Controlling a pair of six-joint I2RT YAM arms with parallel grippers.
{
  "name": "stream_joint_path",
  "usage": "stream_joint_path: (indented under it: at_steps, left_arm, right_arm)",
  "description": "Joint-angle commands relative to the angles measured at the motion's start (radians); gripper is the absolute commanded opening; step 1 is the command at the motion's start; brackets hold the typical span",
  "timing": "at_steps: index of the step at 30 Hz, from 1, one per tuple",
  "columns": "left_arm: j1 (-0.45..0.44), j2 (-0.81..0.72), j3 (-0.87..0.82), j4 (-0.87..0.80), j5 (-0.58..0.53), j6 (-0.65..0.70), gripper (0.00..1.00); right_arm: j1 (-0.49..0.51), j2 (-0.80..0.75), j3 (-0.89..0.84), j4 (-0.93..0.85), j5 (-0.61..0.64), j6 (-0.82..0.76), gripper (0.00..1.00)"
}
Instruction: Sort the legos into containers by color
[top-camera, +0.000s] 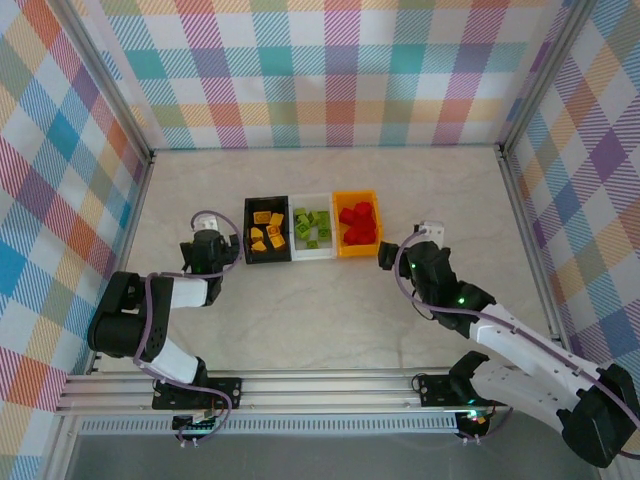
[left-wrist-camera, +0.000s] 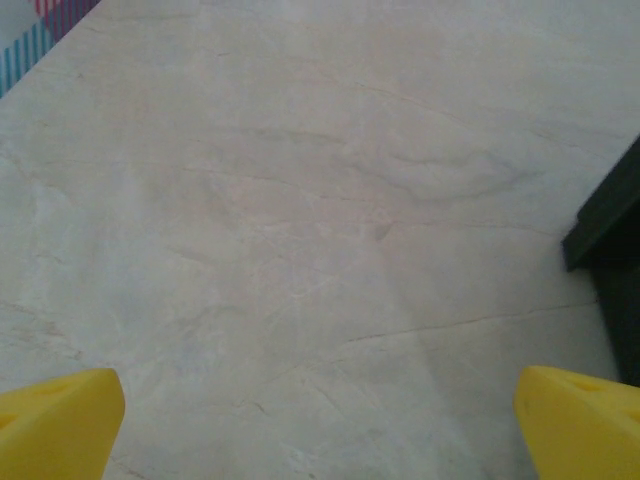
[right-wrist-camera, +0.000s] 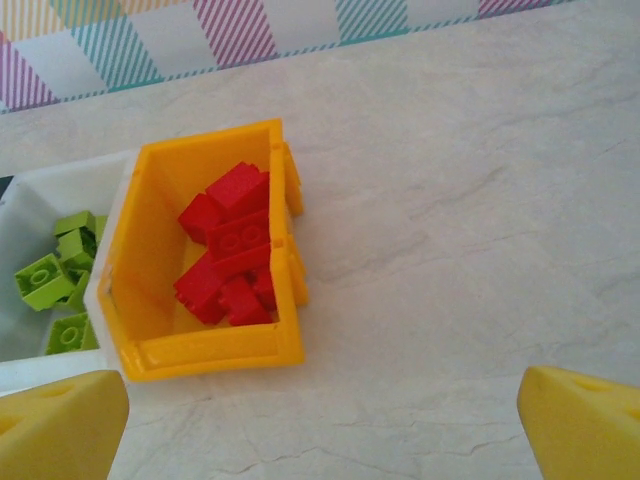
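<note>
- Top external view: three containers are sitting side by side in a row at the middle of the table, their walls touching and each long axis running up and down the frame.
- The black bin on the left is holding the yellow-orange legos, the white bin in the middle the green legos, and the orange bin on the right the red legos. The bricks are lying jumbled, pointing no common way.
- The left tool is hanging just beside the black bin's lower left corner, and the right tool is hanging just beside the orange bin's lower right corner.
- Left wrist view: the left tool is standing with its yellow fingers far apart and nothing between them. Bare table is lying below, with the black bin's corner at the right edge.
- Right wrist view: the right tool is likewise spread wide and gripping nothing. The orange bin is lying left of centre, its long axis running roughly up the frame, with red legos piled inside.
- Handling, as a judgement: the bricks are looking light, stiff and smooth, so pinching across two flat side walls should be holding better than gripping over the studs. The bins are looking light enough to slide if nudged.
</note>
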Motion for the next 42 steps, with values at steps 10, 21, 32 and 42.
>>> stream_joint_path:
  at_steps: [10, 21, 32, 42]
  left_arm:
    - [0.017, 0.005, -0.029, 0.123, 0.045, -0.006, 1.00]
    - [0.017, 0.005, -0.030, 0.125, 0.044, -0.006, 1.00]
    - [0.016, 0.007, -0.030, 0.125, 0.044, -0.007, 1.00]
    - [0.016, 0.007, -0.029, 0.125, 0.044, -0.007, 1.00]
  right_arm:
    - [-0.169, 0.016, -0.002, 0.130, 0.107, -0.226, 1.00]
    - [-0.589, 0.243, -0.272, 0.771, -0.246, -0.387, 1.00]
    - [-0.650, 0.596, -0.154, 0.892, -0.479, -0.395, 1.00]
    - [-0.639, 0.633, -0.204, 1.015, -0.417, -0.389, 1.00]
